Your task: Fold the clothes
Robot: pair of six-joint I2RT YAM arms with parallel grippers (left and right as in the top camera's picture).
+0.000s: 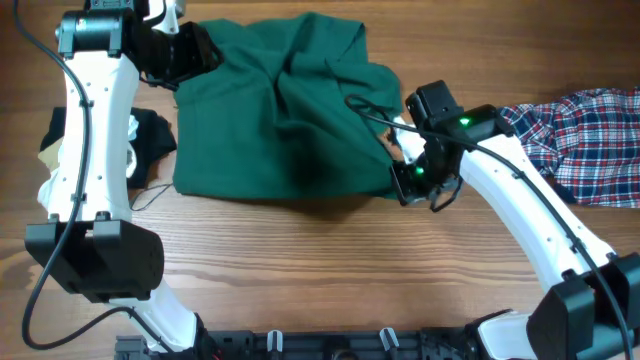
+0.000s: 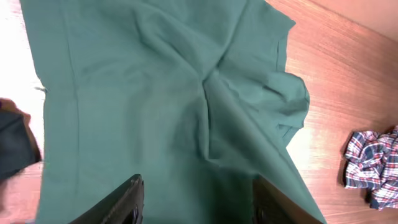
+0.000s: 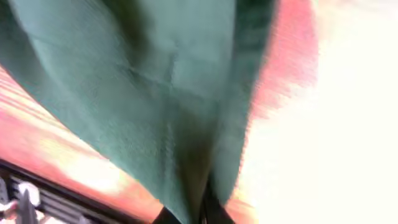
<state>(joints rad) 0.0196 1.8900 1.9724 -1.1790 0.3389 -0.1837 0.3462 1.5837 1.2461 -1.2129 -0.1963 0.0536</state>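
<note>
A dark green garment (image 1: 280, 110) lies spread and rumpled across the middle of the wooden table; it also fills the left wrist view (image 2: 168, 106) and the right wrist view (image 3: 155, 93). My left gripper (image 1: 190, 55) hovers over the garment's far left corner with its fingers (image 2: 196, 196) part open and nothing between them. My right gripper (image 1: 412, 180) is at the garment's near right corner, its fingers (image 3: 199, 211) closed on a fold of the green cloth.
A red, white and blue plaid garment (image 1: 585, 140) lies crumpled at the right, also in the left wrist view (image 2: 373, 165). A black and white cloth (image 1: 145, 140) lies at the left beside the left arm. Bare wood runs along the front.
</note>
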